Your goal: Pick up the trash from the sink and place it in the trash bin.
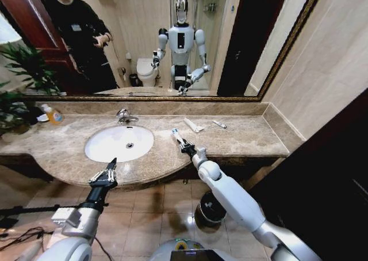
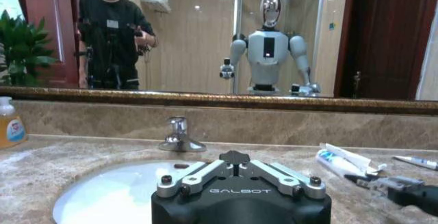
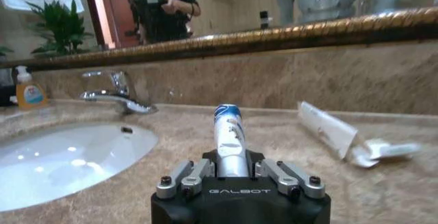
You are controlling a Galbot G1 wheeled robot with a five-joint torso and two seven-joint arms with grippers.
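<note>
White tube w/ blue marks (image 3: pixel 228 131) is pinched betw. the right gripper's (image 1: pixel 183 144) jaws, sticking out past the fingertips, over the counter (image 1: pixel 241 137) just beside the sink's (image 1: pixel 119 143) right rim. In the left wrist view the same tube (image 2: pixel 333 163) lies low over the marble, w/ the dark right gripper (image 2: pixel 383 184) at its near end.

More trash on the counter, nearer the back wall: a white sachet (image 1: pixel 193 125) w/ a crumpled end, and a small white tube (image 1: pixel 219 124) further right, apart from it. Neither touches the held tube. Sink bowl looks bare apart from the central drain (image 1: pixel 130 145); chrome tap (image 1: pixel 125 116) behind it.

Left gripper (image 1: pixel 104 175) reaches in over the counter's front edge, toward the sink's front rim, jaws shut, holding nothing.

Trash bin (image 1: pixel 210 209) sits on the tiled floor under the counter edge, round and black, partly covered by the right arm (image 1: pixel 236 200) crossing in front of it.

Other stuff: orange soap bottle (image 1: pixel 53 115) at the counter's far left, plant (image 1: pixel 20 77) beside it, cut off by the frame edge. Mirror (image 1: pixel 172 37) above w/ gold frame, reflecting the robot, a toilet and a person in black. Marks on the small tube too small to read.
</note>
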